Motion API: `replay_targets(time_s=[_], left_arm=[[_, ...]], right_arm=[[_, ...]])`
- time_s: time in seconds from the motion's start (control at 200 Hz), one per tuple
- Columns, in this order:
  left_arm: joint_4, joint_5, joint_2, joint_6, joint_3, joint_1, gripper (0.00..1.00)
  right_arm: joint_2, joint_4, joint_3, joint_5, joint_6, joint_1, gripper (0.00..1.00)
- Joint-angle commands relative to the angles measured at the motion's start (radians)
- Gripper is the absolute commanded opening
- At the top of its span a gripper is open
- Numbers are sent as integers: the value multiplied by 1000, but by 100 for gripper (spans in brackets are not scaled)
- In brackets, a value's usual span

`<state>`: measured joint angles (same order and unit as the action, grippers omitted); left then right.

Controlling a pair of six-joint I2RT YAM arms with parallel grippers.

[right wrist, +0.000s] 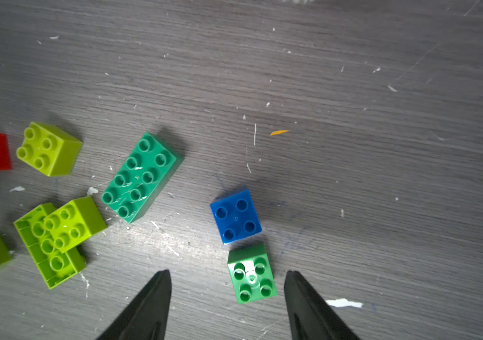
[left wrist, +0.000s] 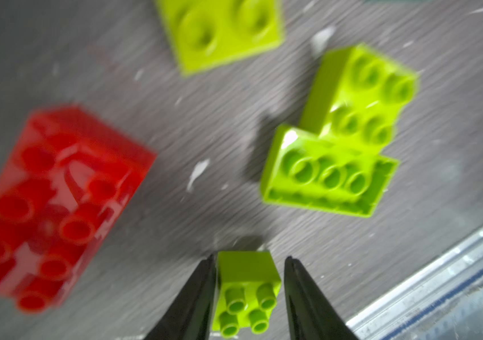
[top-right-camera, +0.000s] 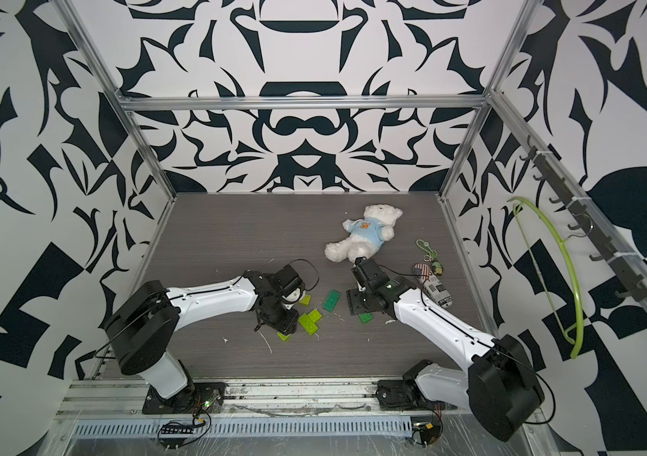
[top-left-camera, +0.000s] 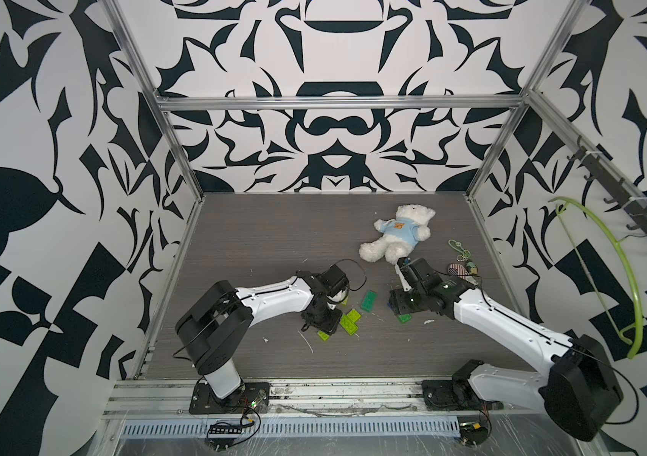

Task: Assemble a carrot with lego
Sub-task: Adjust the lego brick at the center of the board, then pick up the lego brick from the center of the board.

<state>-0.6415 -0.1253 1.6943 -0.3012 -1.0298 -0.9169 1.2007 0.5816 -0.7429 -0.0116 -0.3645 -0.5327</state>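
The lego lies as loose bricks on the dark table; no carrot is in view. My left gripper is open around a small lime green brick, studs facing the camera. One finger lies flat against it and the other sits at its far side. Nearby are a red oblong brick and a lime square brick leaning on an upturned lime oblong. My right gripper hangs open over a green square brick without touching it. A blue square brick and a dark green oblong lie beyond.
A white teddy bear in a blue shirt lies at the back right. Keychain trinkets and a printed can sit by the right arm. A green hanger hangs on the right wall. An aluminium rail runs along the front edge.
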Motion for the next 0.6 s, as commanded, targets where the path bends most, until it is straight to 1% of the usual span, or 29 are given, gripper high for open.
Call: replay_targets(time_s=[0.0, 0.055, 0.13, 0.21, 0.25, 0.32, 0.39, 0.45, 0.52, 0.595], left_arm=[[-28, -20, 11, 109, -40, -7, 44], [-27, -24, 13, 146, -42, -7, 44], [-44, -26, 28, 176, -51, -7, 44], [-78, 19, 43, 180, -78, -7, 48], [-89, 23, 43, 181, -92, -7, 51], [-66, 16, 26, 161, -106, -7, 55], [-24, -12, 4, 142, -107, -5, 59], [-1, -11, -12, 129, -110, -1, 61], [12, -20, -31, 108, -109, 27, 62], [32, -41, -64, 71, -101, 85, 62]], right_arm=[[8, -20, -33, 108, 27, 14, 66], [8, -12, -35, 102, 27, 15, 66], [2, 26, -38, 38, 32, 30, 66], [1, 54, -33, 16, 15, 48, 66], [14, 78, -36, 4, -4, 47, 66], [45, 101, -37, -18, -15, 48, 68], [64, 77, -29, -21, -16, 47, 69], [67, 31, -25, 8, 1, 45, 70], [87, -8, -36, 22, 39, 46, 70], [130, -26, -62, 20, 81, 47, 73]])
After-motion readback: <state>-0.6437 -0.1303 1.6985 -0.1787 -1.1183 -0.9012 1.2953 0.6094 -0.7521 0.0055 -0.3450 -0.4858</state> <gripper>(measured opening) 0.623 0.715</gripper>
